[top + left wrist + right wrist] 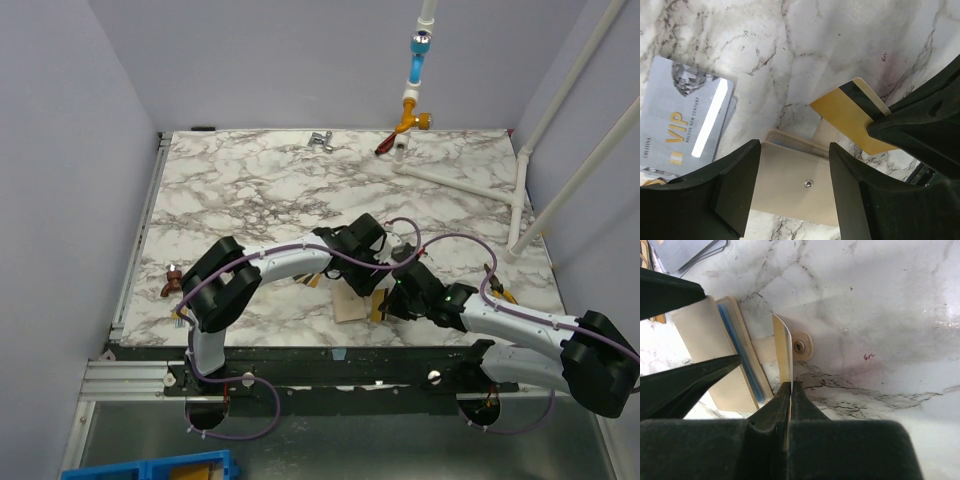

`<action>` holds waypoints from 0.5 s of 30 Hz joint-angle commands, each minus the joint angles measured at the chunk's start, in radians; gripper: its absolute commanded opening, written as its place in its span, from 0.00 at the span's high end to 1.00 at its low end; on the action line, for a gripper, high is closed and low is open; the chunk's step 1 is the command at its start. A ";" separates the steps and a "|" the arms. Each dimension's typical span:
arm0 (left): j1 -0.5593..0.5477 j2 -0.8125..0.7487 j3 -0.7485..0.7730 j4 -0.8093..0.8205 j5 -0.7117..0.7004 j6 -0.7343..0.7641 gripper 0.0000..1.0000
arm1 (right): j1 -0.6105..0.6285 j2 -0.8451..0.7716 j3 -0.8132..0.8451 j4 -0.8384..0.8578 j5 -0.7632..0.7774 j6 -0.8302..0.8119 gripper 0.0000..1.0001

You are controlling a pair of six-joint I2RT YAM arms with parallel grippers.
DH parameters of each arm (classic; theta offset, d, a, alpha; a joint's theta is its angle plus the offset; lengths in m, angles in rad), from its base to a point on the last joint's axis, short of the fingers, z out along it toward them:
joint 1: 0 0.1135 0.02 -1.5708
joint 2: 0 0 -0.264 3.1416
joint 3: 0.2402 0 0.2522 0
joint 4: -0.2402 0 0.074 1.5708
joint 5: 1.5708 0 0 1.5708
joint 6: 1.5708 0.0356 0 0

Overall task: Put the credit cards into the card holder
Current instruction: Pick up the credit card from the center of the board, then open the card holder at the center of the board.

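Observation:
The tan card holder (790, 192) lies flat on the marble, its round snap (808, 183) facing up. My left gripper (795, 155) stands open just above it, one finger over each side edge. A gold credit card (847, 117) with a dark stripe hangs tilted beside the holder's mouth, and my right gripper (790, 387) is shut on it. In the right wrist view that card (784, 347) shows edge-on, next to the holder (702, 347), whose slot shows a blue edge (740, 357). The strap tab (801, 346) lies past it. Grey VIP cards (687, 120) lie stacked to the left.
White pipe frame (460, 175) and a hanging blue-orange fitting (413, 95) stand at the back right. A small metal clip (320, 140) lies at the far edge. A reddish-brown tap lies near the table's left edge. Both arms crowd the near middle.

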 commanded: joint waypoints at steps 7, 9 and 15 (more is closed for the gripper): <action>-0.083 0.015 0.068 -0.073 -0.184 0.165 0.42 | -0.005 0.032 -0.057 -0.095 0.043 0.006 0.99; -0.086 0.027 0.070 -0.085 -0.203 0.178 0.42 | -0.006 0.030 -0.068 -0.088 0.043 0.011 0.99; -0.087 0.021 0.078 -0.144 -0.252 0.200 0.42 | -0.005 0.016 -0.074 -0.087 0.044 0.010 0.99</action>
